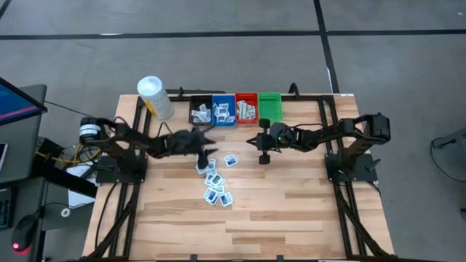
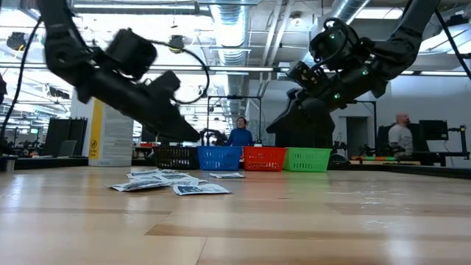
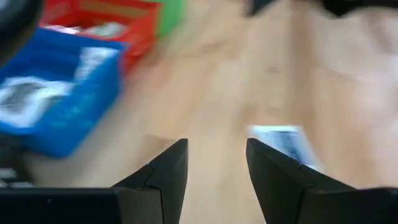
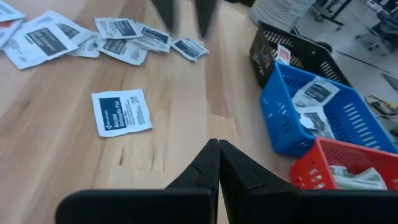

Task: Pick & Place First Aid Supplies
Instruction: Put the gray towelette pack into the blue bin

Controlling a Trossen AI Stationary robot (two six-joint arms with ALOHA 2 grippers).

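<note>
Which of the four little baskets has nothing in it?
The green bin, last in the row beside the red bin. Its floor shows bare, while the black bin, blue bin and red one hold packets.

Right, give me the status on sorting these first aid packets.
Done: packets already lie in the black bin, blue bin and red bin; the green bin looks empty. In hand: nothing; the left gripper is open just in front of the bins, and the right gripper is shut and empty. Left: a cluster of packets on the table.
</note>
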